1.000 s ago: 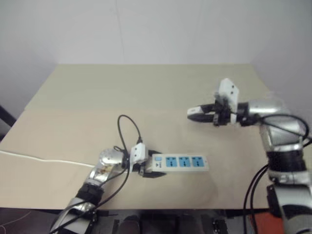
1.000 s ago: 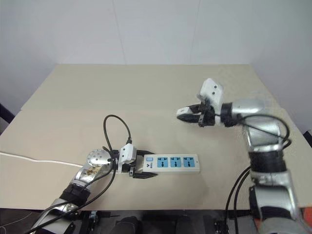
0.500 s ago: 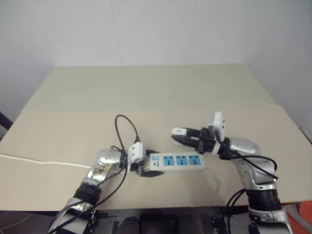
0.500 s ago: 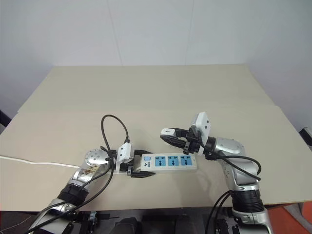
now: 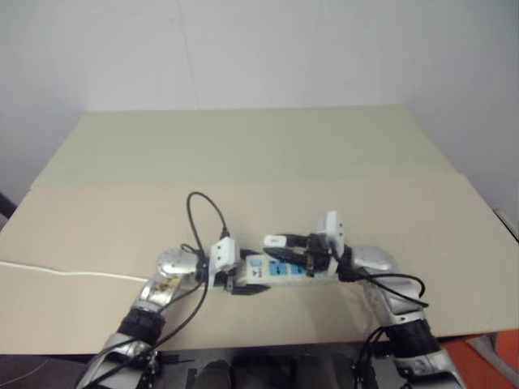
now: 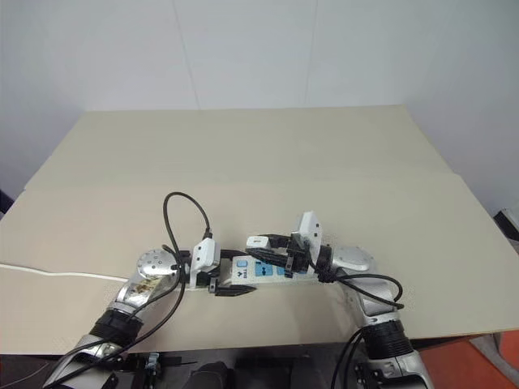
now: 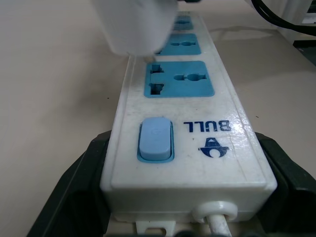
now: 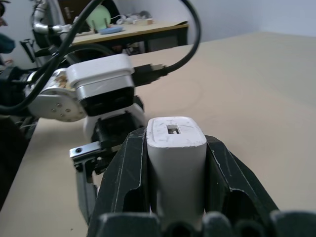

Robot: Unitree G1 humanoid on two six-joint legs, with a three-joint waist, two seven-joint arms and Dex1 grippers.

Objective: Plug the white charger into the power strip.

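Below the head camera, the power strip point(image 5: 288, 271) lay flat on the beige table point(image 5: 243, 162), lengthwise across the robot's front, with its switch end toward the robot's left. The left gripper point(image 6: 229, 279) was clamped on that switch end: in the left wrist view its two black fingers point(image 7: 74, 192) pressed against both long sides of the strip's white body, next to the blue switch point(image 7: 155, 139) and the thin white cord point(image 7: 217, 224) leaving the end. The right gripper point(image 6: 261, 248) was pinched shut on the white charger point(image 8: 177, 158); the right wrist view showed the block wedged between the two black fingers point(image 8: 126, 182), its end face with a small slot turned toward the camera. From the head views the charger point(image 5: 276, 241) sat at the tip of the right gripper, held above the strip close to the switch end and near the left gripper. In the left wrist view the charger hung as a blurred white block point(image 7: 136, 24) just over the nearest blue socket panel point(image 7: 179, 79), a metal prong at its lower edge; whether the prong touched the socket could not be told. The strip's white cord point(image 5: 65, 271) ran off across the table to the robot's left.
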